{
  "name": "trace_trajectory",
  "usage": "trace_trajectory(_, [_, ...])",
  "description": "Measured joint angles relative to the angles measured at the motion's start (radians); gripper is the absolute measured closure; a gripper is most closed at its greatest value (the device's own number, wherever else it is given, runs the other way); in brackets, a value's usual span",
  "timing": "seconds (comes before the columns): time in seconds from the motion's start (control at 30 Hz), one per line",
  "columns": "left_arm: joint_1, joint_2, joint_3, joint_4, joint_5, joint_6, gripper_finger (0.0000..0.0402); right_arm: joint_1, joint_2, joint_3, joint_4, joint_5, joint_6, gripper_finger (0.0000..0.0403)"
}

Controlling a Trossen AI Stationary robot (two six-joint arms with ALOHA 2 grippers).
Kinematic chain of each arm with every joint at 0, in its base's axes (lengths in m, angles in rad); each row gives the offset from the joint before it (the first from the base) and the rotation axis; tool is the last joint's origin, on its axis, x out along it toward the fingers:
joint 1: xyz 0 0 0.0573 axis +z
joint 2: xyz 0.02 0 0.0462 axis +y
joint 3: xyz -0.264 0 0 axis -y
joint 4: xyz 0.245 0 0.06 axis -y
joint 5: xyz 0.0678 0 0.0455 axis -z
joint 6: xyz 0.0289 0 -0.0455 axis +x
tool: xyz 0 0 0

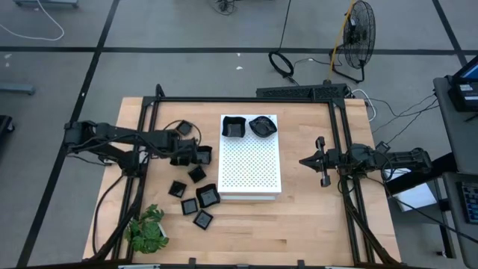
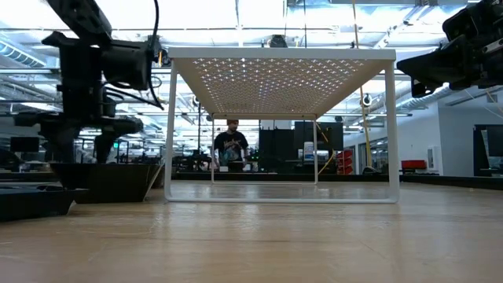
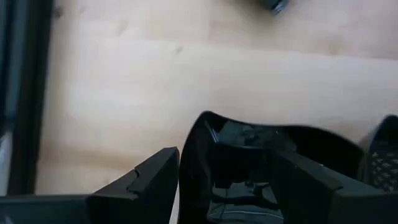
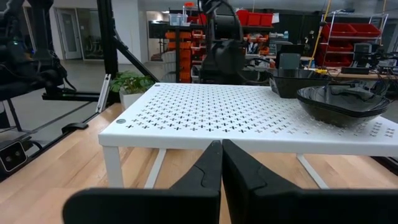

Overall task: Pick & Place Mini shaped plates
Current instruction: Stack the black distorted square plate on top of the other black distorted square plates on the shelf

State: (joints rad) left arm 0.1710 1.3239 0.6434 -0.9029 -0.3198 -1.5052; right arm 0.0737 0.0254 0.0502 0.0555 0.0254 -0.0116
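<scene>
The left gripper (image 1: 200, 155) hangs over the cluster of small glossy black dishes (image 1: 196, 196) lying on the pale wooden table (image 1: 314, 224) to the left of the white board (image 1: 251, 168). Its fingers are partly open on either side of one square dish (image 3: 261, 168), one finger outside the raised rim and one over the hollow, apparently lined up to pinch that rim. Two dishes already sit on the far end of the perforated board, one square (image 1: 233, 126) and one rounded (image 1: 262, 125). The right gripper (image 1: 305, 160) waits right of the board, fingers pressed together and holding nothing.
</scene>
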Motion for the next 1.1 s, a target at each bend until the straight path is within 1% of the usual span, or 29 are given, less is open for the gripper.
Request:
trace_trajectory(0.1, [0.043,0.000,0.000,0.033,0.008,0.076,0.0165,0.000,0.000,0.000,0.000,0.000,0.000,0.0403])
trace_trajectory(0.27, [0.095,0.000,0.000,0.043,0.029,0.109,0.0165,0.000,0.000,0.000,0.000,0.000,0.000,0.0403])
trace_trajectory(0.43, [0.113,0.000,0.000,0.129,0.029,0.249,0.0165,0.000,0.000,0.000,0.000,0.000,0.000,0.0403])
trace_trajectory(0.5, [0.122,0.000,0.000,0.131,0.023,0.287,0.0165,0.000,0.000,0.000,0.000,0.000,0.000,0.0403])
trace_trajectory(0.63, [0.157,0.000,0.000,0.124,-0.031,0.348,0.0165,0.000,0.000,0.000,0.000,0.000,0.000,0.0403])
trace_trajectory(0.77, [0.184,0.000,0.000,0.142,-0.017,0.406,0.0165,0.000,0.000,0.000,0.000,0.000,0.000,0.0403])
trace_trajectory(0.83, [0.184,0.000,0.000,0.142,0.005,0.415,0.0165,0.000,0.000,0.000,0.000,0.000,0.000,0.0403])
trace_trajectory(0.93, [0.168,0.000,0.000,0.125,0.037,0.380,0.0165,0.000,0.000,0.000,0.000,0.000,0.000,0.0403])
trace_trajectory(1.1, [0.122,0.000,0.000,0.075,0.012,0.358,0.0165,0.000,0.000,0.000,0.000,0.000,0.000,0.0403])
